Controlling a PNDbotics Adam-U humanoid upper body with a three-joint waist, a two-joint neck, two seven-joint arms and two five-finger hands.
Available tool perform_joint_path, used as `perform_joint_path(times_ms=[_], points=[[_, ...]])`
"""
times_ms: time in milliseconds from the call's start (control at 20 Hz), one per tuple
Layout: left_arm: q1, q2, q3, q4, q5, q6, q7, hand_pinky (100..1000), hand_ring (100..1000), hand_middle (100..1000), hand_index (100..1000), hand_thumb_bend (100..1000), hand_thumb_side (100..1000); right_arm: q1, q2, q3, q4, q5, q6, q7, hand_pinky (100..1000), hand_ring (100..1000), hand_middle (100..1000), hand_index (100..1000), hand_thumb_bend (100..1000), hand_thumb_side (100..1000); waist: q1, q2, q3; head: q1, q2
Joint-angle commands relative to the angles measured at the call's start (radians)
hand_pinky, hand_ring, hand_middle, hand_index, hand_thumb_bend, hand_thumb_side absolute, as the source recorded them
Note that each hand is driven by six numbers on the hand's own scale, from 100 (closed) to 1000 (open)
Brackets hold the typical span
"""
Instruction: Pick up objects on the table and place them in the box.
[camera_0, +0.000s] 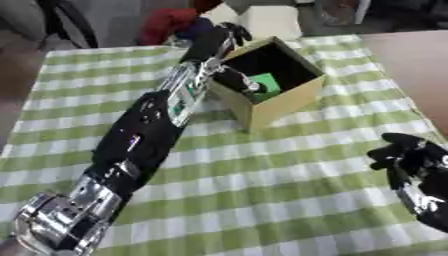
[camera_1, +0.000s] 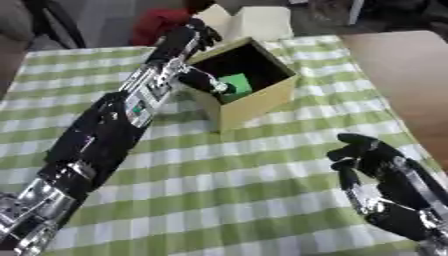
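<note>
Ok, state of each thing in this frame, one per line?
Box: upright, open.
Green block: inside the box.
Left hand: at the box's far left rim; fingers hard to read.
Right hand: idle near the lower right, fingers relaxed, holding nothing.
Tablecloth: spread flat.

tablecloth (camera_0: 289, 165): green-white checked cloth, matt | box (camera_0: 284, 107): tan cardboard, matt, dark inside | green block (camera_1: 236, 83) in box: smooth, plastic-like | left arm (camera_0: 140, 145): glossy black shell, shiny silver metal joints | right hand (camera_1: 376, 165): glossy black
</note>
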Motion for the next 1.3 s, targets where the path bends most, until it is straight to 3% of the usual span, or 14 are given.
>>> perform_joint_path(times_ms=[50, 200, 400, 550, 750, 950, 1300], points=[[-0.017, 0.019, -0.007, -0.052, 0.029, -0.009, -0.011, 680, 622, 598, 762, 853, 305, -0.005, -0.006, -0.006, -0.013, -0.005, -0.002, -0.001, 703, 771, 621, 868, 100, 275, -0.004, -0.014, 0.005, -0.005, -0.010], [0.008, 0.062, -0.027, -0.141, 0.128, -0.013, -0.023, 670, 599, 569, 744, 800, 294, -0.002, -0.008, -0.013, -0.013, -0.001, -0.004, -0.007, 703, 771, 621, 867, 100, 273, -0.005, -0.015, 0.018, -0.017, -0.009], [0.081, 0.163, -0.049, -0.337, 0.327, 0.009, -0.044, 665, 584, 551, 733, 754, 282, 0.005, -0.012, -0.025, -0.013, 0.004, -0.005, -0.020, 703, 771, 621, 867, 100, 272, -0.002, -0.018, 0.040, -0.040, -0.007], [0.181, 0.244, -0.036, -0.513, 0.474, 0.050, -0.032, 663, 577, 542, 727, 734, 276, 0.010, -0.016, -0.033, -0.013, 0.008, -0.006, -0.028, 703, 771, 621, 867, 100, 271, -0.003, -0.021, 0.062, -0.056, -0.003], [0.342, 0.293, 0.010, -0.703, 0.637, 0.103, 0.014, 664, 571, 534, 722, 715, 278, 0.014, -0.020, -0.039, -0.015, 0.009, -0.008, -0.036, 703, 771, 621, 867, 100, 268, -0.005, -0.026, 0.085, -0.064, 0.003], [0.506, 0.292, 0.063, -0.838, 0.740, 0.121, 0.078, 663, 569, 529, 717, 685, 286, 0.019, -0.024, -0.045, -0.017, 0.009, -0.009, -0.044, 704, 771, 621, 867, 100, 266, -0.006, -0.030, 0.100, -0.070, 0.012], [0.716, 0.210, 0.141, -0.926, 0.789, 0.054, 0.157, 664, 571, 529, 711, 642, 299, 0.029, -0.025, -0.053, -0.018, 0.011, -0.010, -0.055, 704, 771, 621, 868, 100, 266, -0.011, -0.037, 0.126, -0.077, 0.031]])
